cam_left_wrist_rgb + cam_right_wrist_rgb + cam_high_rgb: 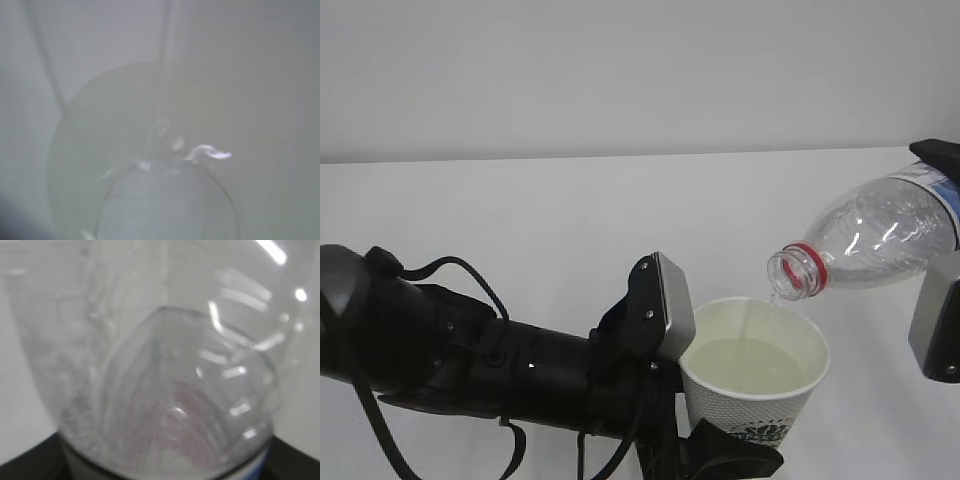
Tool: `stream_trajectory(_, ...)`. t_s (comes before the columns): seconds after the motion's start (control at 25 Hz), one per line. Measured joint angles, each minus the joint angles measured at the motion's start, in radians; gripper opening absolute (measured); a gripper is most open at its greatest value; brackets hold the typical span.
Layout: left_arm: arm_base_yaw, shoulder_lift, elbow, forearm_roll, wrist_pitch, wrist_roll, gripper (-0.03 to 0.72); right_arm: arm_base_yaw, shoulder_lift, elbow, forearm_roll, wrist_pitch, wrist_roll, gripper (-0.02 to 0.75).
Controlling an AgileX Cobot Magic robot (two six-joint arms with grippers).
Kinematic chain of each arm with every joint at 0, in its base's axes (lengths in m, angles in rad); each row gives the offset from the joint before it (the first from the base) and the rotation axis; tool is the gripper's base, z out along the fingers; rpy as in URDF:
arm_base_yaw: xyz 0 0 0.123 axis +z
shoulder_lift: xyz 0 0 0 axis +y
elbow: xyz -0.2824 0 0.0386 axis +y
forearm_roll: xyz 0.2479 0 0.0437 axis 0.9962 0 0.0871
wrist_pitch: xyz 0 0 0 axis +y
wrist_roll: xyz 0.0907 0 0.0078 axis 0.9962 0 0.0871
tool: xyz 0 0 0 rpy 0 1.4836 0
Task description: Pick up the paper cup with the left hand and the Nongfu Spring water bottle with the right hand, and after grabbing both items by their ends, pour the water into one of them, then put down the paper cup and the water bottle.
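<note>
Exterior view: paper cup [756,375] held upright above the white tabletop [520,215] at lower centre, partly filled with water [748,362]. Left end effector [725,450] pinching the cup low on its wall, black fingers only partly visible at the bottom edge; grey plate [672,305] just beside the cup's rim. Nongfu Spring water bottle [870,235] tilted with its open mouth and red neck ring pointing down-left, just above the cup's far rim; thin clear stream falling from mouth into cup. Right end effector [940,260] at the right edge, closed around the bottle's base end, fingers mostly cut off by the frame.

Left wrist view: blurred look down into the cup [165,150]; pale stream dropping to a disturbed water surface [165,200]. No fingers visible.

Right wrist view: blurred close-up along the clear ribbed bottle [165,390], reddish tint deep inside toward the neck. Dark end effector parts along the bottom edge hugging the bottle's base.
</note>
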Motion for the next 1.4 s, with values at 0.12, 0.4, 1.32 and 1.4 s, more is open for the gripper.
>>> stream_trajectory(0.12,0.0,0.0,0.0,0.0,0.0,0.0,0.503,0.0,0.0,0.0,0.0,0.0,0.0,0.465)
stream_trajectory(0.4,0.0,0.0,0.0,-0.006,0.001,0.0,0.503,0.0,0.0,0.0,0.0,0.0,0.034,0.465)
stream_trajectory(1.32,0.0,0.0,-0.004,-0.043,-0.011,0.0,0.503,0.0,-0.002,0.0,0.003,-0.03,0.527,0.465)
stream_trajectory(1.4,0.0,0.001,-0.004,-0.057,-0.011,0.0,0.503,0.0,-0.002,0.0,0.003,-0.03,0.591,0.465)
